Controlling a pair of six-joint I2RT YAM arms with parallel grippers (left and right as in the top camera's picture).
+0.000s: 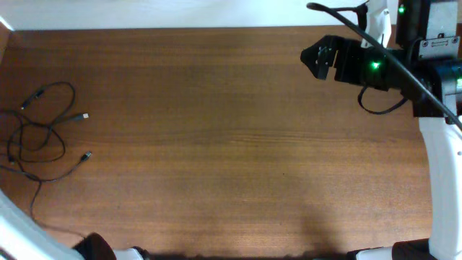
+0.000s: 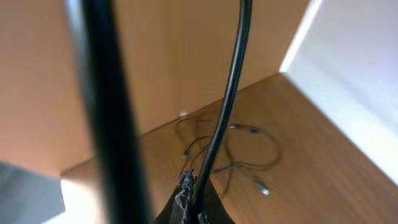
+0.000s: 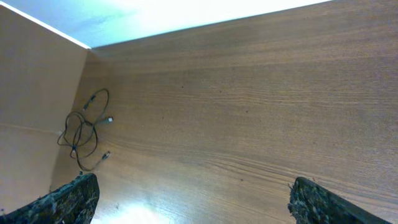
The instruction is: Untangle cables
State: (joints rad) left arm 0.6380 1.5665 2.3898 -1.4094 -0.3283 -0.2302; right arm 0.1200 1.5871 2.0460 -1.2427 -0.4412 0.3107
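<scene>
The cables (image 1: 40,130) are thin black cords in loose tangled loops at the table's far left, with small silver plug ends (image 1: 85,115) pointing right. They also show in the left wrist view (image 2: 230,152) and, far off, in the right wrist view (image 3: 84,130). My right gripper (image 1: 317,58) hovers at the far right of the table, well away from them. Its fingers (image 3: 196,202) are spread wide and empty. My left gripper (image 2: 191,202) looks shut, its tips together and short of the other cords. A black cord is held in its tips.
A wooden side wall (image 2: 155,56) stands just behind the cords at the table's left edge. A white wall (image 3: 186,12) runs along the back. The left arm's base (image 1: 14,231) sits at the front left corner. The held black cord blocks part of the left wrist view.
</scene>
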